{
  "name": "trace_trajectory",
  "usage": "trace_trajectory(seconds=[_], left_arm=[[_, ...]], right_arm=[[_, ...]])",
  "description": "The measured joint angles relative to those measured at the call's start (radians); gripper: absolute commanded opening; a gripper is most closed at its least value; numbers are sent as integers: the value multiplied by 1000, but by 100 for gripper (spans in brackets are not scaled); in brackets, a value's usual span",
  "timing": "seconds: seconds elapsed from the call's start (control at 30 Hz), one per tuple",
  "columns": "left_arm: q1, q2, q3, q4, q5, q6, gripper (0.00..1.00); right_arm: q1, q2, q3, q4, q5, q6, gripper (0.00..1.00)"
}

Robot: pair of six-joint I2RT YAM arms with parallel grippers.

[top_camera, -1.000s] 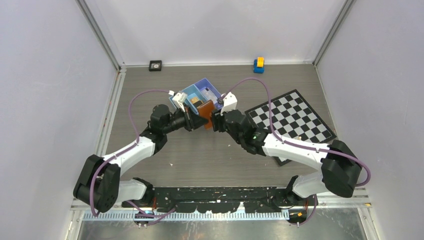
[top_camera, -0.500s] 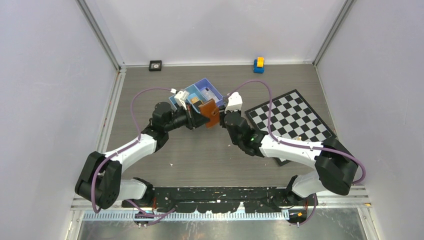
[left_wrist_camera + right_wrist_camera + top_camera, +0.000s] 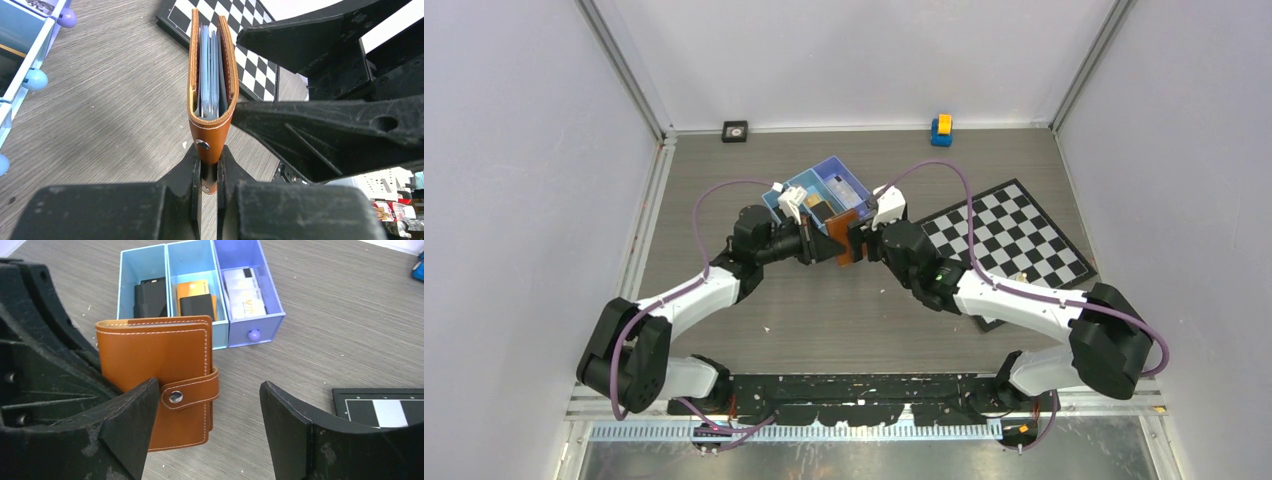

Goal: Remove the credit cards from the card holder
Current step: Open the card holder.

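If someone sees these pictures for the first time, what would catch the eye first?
The brown card holder, strap fastened, is pinched at mid-table by the left gripper, with pale blue cards showing inside it. The right gripper is open at its strap. Behind them sits a blue three-compartment tray.
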Motion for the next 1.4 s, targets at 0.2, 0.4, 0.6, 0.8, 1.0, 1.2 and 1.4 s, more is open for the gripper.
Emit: trace_trajectory(seconds=[0.2, 0.4, 0.6, 0.8, 1.0, 1.2, 1.4], left_arm=[[0, 0, 0, -1, 5, -2, 0], [7, 0, 0, -10, -27, -1, 0], [0, -1, 0, -14, -18, 0, 0], [0, -3, 0, -32, -19, 3, 0], [0, -3, 0, -39, -18, 3, 0], [0, -4, 0, -39, -19, 3, 0], [3, -5, 0, -70, -68, 13, 0]], right_arm=[[1, 13, 29, -56, -77, 4, 76], [10, 76, 113, -123, -18, 14, 40], [20, 79, 99, -80, 178, 39, 25], [-2, 79, 81, -83, 305, 38, 60], [0, 38, 78, -118, 74, 30, 77], [2, 38, 85, -148, -66, 30, 72], [4, 131, 193, -258, -66, 41, 52]])
